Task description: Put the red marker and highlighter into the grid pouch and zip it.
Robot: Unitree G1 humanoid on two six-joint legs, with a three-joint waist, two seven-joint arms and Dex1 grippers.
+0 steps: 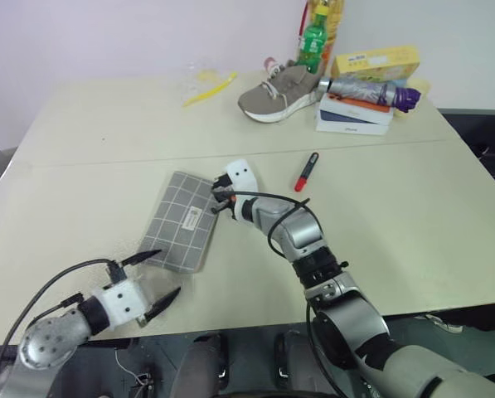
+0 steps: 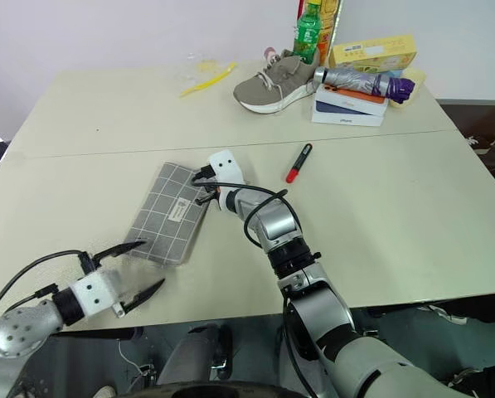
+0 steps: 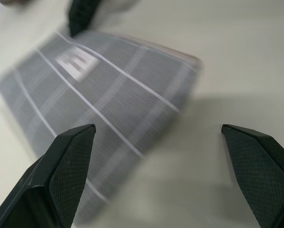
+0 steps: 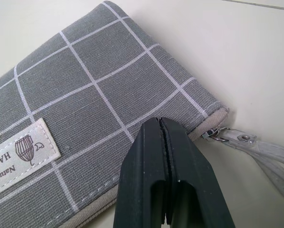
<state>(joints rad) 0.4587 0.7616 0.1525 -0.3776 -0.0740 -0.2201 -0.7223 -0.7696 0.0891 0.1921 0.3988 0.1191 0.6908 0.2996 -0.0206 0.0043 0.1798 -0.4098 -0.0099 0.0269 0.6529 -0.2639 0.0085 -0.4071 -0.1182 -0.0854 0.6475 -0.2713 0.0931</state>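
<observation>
One flat grey fabric grid pouch (image 1: 183,222), soft and limp, is best pinched at its zipper cord (image 4: 256,145); right gripper (image 4: 166,137) pressed together beside it, left gripper (image 1: 160,278) spread.

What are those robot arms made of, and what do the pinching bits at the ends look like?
The arms are silver-grey metal segments with dark ribbed joints, and black cables loop along the outside of both. Each wrist carries a white block. The left tool ends in two black, pointed fingers with a fine cross-hatched texture on their faces. The right tool has the same black fingers, with a white rounded cover behind them.
</observation>
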